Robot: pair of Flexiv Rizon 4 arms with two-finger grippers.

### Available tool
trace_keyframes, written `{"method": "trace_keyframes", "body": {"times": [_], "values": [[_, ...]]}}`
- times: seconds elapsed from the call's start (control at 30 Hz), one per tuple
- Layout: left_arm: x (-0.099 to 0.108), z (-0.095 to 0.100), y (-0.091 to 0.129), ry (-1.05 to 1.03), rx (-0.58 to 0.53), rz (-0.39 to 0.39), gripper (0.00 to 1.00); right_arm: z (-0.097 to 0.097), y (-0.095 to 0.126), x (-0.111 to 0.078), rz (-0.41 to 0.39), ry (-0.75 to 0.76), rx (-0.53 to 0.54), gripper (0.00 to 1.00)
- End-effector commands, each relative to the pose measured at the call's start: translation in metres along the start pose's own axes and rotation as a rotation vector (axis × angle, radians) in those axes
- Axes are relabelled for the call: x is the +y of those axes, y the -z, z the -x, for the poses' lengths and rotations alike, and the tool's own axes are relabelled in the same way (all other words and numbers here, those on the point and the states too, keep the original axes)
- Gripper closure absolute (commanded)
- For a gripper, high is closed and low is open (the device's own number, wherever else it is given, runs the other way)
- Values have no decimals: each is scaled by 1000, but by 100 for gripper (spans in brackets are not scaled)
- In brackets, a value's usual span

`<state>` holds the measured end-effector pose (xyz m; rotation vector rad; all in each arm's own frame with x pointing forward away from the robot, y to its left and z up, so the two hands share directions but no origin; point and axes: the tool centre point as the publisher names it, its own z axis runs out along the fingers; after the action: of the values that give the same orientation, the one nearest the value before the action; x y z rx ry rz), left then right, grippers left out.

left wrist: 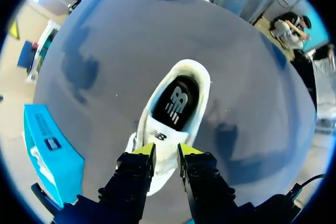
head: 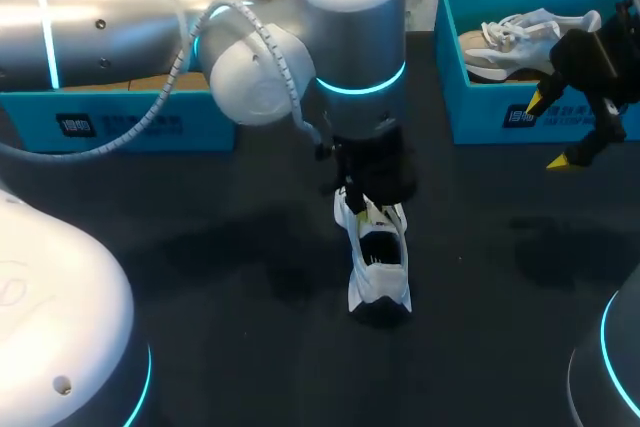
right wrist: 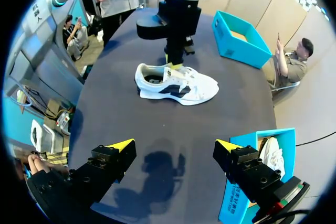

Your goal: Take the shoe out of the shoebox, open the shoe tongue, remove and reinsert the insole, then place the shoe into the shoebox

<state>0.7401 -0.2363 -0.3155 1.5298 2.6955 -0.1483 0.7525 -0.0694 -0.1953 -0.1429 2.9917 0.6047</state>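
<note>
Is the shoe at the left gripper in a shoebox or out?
Out. The shoe stands upright on its sole on the table, apart from the left box and right box; the left gripper pinches its tongue.

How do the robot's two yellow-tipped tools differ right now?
The left tool has its fingers nearly together, pinching the white shoe at its tongue; the right tool stands wide open, holding nothing. The left is at the middle of the table, the right beside the blue box. Both have yellow tips.
</note>
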Motion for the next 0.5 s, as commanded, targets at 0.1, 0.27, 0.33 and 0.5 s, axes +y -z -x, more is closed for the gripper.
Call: {"method": "trace_keyframes", "body": {"times": [0.1,0.27,0.33,0.5], "values": [[-1,-12,17,139,-27,-33,56,1,-1,0,-2,0,1,0],[2,-18,36,269,-83,-113,23,1,-1,0,-2,0,1,0],[1,-22,42,313,-94,-140,0,1,-1,0,-2,0,1,0],[1,-22,42,313,-94,-140,0,1,-1,0,-2,0,1,0]]}}
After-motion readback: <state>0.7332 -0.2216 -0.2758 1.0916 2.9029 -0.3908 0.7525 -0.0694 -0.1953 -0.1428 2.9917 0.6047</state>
